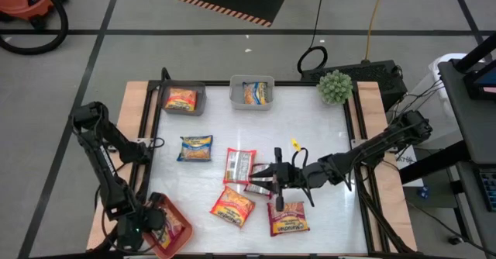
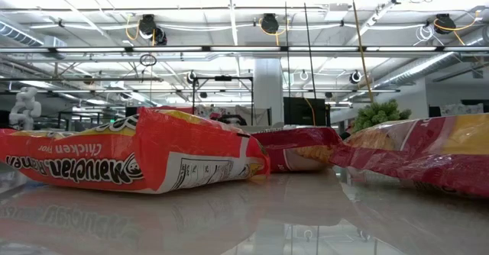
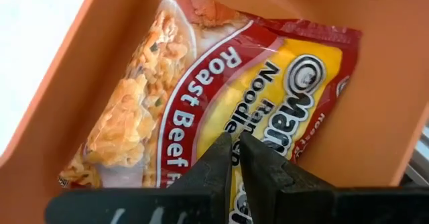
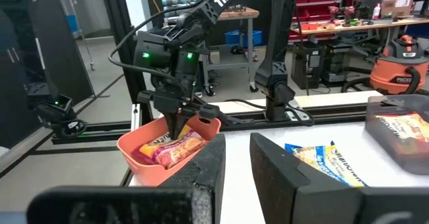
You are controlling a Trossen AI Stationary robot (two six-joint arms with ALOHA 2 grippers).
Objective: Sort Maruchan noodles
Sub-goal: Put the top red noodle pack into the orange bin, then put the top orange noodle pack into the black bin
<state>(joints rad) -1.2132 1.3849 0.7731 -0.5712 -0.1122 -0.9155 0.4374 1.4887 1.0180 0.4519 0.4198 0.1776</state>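
Note:
My left gripper [image 3: 235, 143] is shut, pointing down into the salmon-red bin [image 1: 172, 229] at the table's near-left corner, on a red and yellow Roast Beef Maruchan packet [image 3: 201, 96] that lies slanted in the bin. My right gripper [image 1: 263, 183] reaches level from the right to mid-table; its fingers [image 4: 211, 170] stand a narrow gap apart over a silvery-pink packet [image 1: 258, 175], and nothing shows between them. On the table lie a blue packet [image 1: 194, 148], another silvery-pink one [image 1: 239, 166], an orange one [image 1: 232, 206] and a red one [image 1: 288, 218]. My left gripper comes from above, pointing down, onto the Roast Beef packet's printed face [image 3: 258, 127], near the middle of the yellow label. The shut fingertips [image 4: 179, 127] meet the wrapper; whether a fold is pinched between them is hidden by the fingers. The packet rests inside the bin.
A grey bin [image 1: 184, 98] with an orange packet and a clear bin [image 1: 252, 92] with a blue and yellow packet stand at the far edge. A small green plant [image 1: 335, 86] sits at the far-right corner. A small yellow tag is fixed to my right gripper's cable.

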